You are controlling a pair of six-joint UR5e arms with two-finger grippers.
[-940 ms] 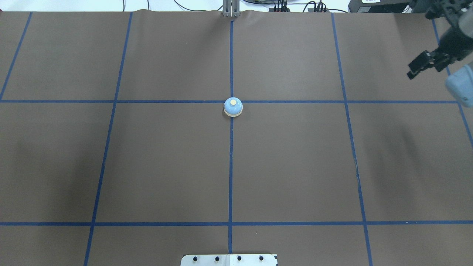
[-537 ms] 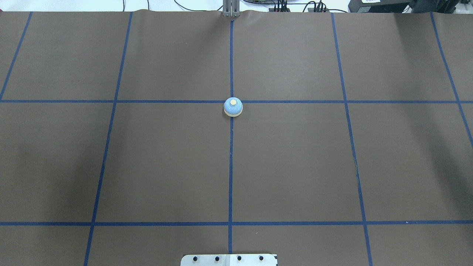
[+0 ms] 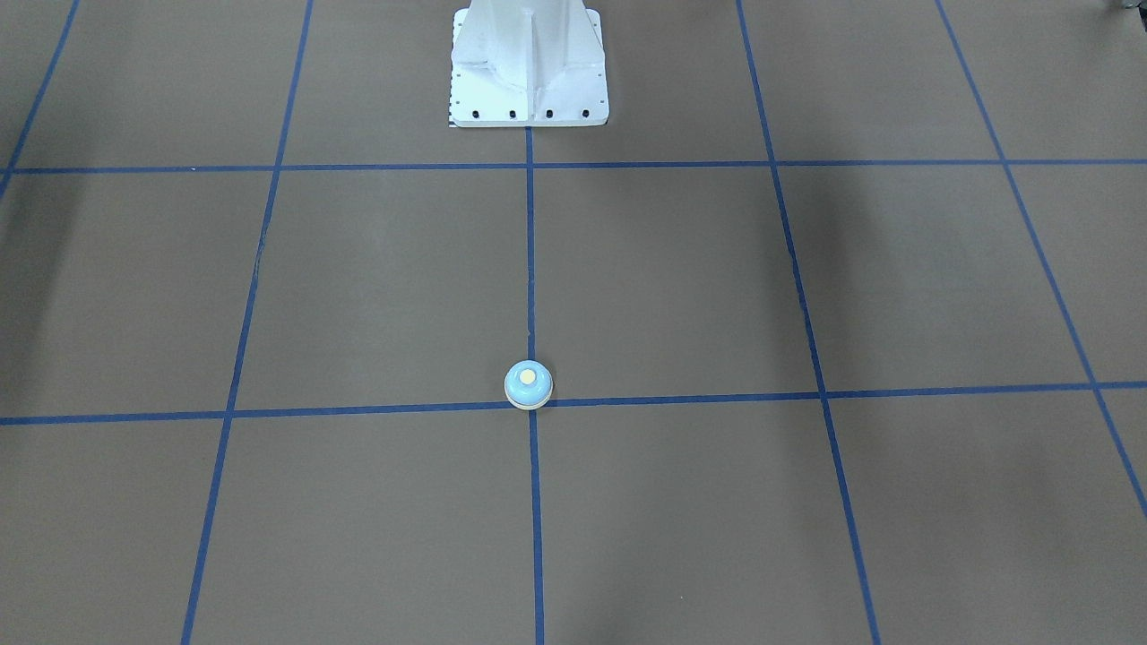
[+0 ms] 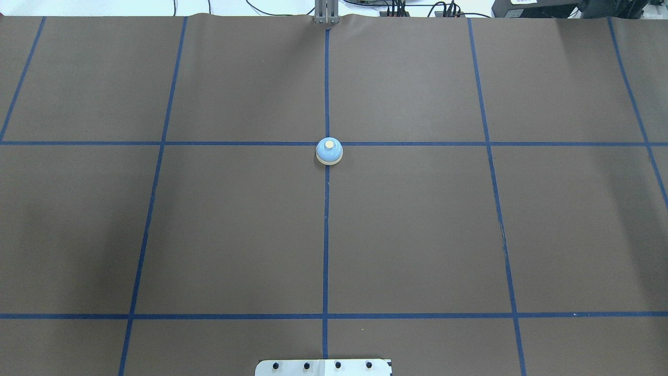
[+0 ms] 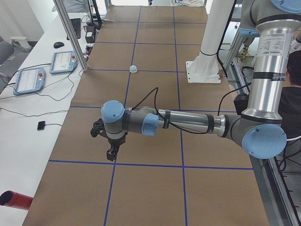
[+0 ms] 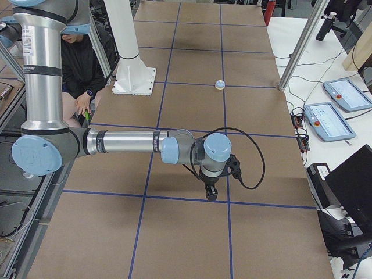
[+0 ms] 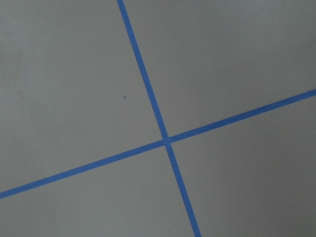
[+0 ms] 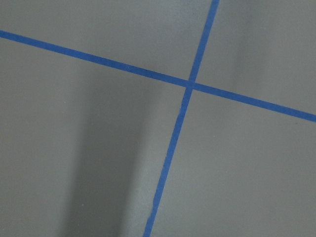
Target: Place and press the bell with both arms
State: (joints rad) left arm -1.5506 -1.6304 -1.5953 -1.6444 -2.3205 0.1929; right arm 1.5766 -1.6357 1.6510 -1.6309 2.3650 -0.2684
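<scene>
Overhead exterior is showing us the bell standing upright mid-bench. We are judging it light, rigid and slick-domed, so the base ring is offering the best hold. We cannot tell whether the left tool or the right tool is open.

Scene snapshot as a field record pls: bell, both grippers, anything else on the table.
bell: upright on the table, at a crossing of blue tape lines, nothing touching it
left gripper: pointing down above the table's left end, far from the bell, empty-looking; open or shut: cannot tell
right gripper: pointing down above the table's right end, far from the bell; open or shut: cannot tell
wrist views: only table cover and tape crossings
pedestal: white, bolted at the robot's edge, in line with the bell
</scene>
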